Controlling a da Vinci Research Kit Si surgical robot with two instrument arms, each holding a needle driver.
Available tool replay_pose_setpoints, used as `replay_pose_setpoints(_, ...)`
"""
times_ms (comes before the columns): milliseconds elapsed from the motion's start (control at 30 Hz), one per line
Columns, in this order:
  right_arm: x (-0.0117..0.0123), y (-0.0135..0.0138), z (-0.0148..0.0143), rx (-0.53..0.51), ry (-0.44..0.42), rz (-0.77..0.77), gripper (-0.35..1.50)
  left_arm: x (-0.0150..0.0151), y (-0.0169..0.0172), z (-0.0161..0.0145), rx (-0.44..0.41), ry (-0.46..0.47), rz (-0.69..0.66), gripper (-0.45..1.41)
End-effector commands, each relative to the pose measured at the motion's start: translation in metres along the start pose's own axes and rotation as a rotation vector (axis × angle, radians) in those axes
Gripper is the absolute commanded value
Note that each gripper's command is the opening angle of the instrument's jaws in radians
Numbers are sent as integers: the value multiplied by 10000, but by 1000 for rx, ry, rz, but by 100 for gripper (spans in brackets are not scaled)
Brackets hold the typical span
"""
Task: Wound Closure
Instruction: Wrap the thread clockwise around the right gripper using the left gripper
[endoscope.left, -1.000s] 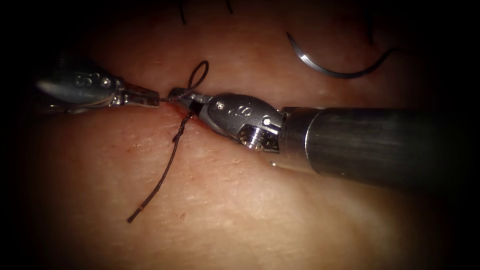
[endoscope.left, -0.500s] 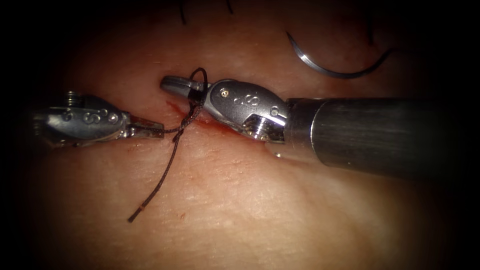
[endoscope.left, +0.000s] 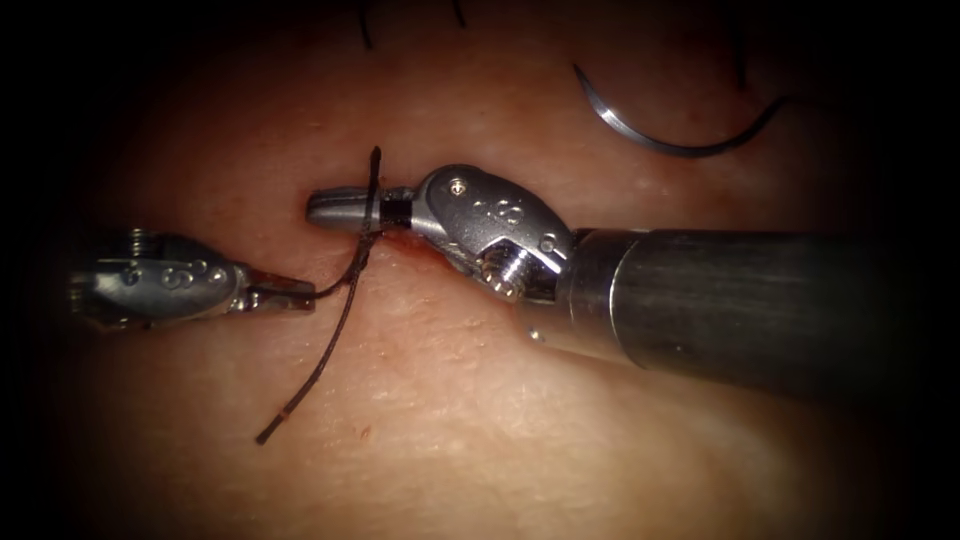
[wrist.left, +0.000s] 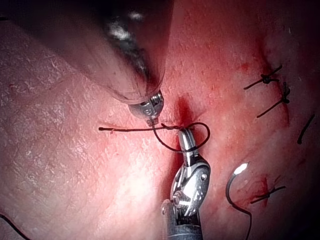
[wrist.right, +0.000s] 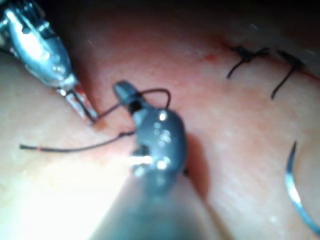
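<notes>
My left tool (endoscope.left: 305, 295) lies left of the cut (endoscope.left: 395, 240) with its jaws shut on the dark thread (endoscope.left: 345, 295). My right tool (endoscope.left: 330, 207) comes in from the right. Its jaws are shut and hold nothing, with a loop of thread wrapped around them. The thread's free tail (endoscope.left: 300, 395) lies on the tissue below and ends at the lower left. The curved needle (endoscope.left: 660, 140) lies loose on the tissue at the upper right, held by neither tool. The left wrist view shows the loop (wrist.left: 200, 135) around the right tool's jaws. The right wrist view shows the same loop (wrist.right: 155, 92).
Finished stitches (wrist.left: 270, 80) with short cut ends sit further along the cut, and they also show in the right wrist view (wrist.right: 245, 57). Red fluid (endoscope.left: 405, 245) marks the cut under the right tool. The right tool's thick shaft (endoscope.left: 740, 300) crosses the tissue's right side.
My left tool moved down and left, keeping the thread. The right tool's jaws slid left, and the open loop has drawn in around them.
</notes>
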Motion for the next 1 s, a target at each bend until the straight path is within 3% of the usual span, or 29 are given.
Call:
replay_pose_setpoints(33, -5, 0, 7, 24, 4, 8, -35, -5, 3, 10, -2, 1, -3, -45)
replay_pose_setpoints(667, -10, -7, 21, 204, -17, 30, -35, -2, 7, 24, -19, 15, -1, -45)
replay_pose_setpoints(733, -10, -7, 23, 236, -16, 28, -1, -2, 7, 24, -20, 15, -1, -45)
replay_pose_setpoints(800, -10, -8, 25, 266, -30, 26, 15, -2, 6, 24, -22, 16, 1, -45)
replay_pose_setpoints(1000, -10, -12, 34, 370, -71, 15, 46, -1, 1, 23, -27, 17, 1, -45)
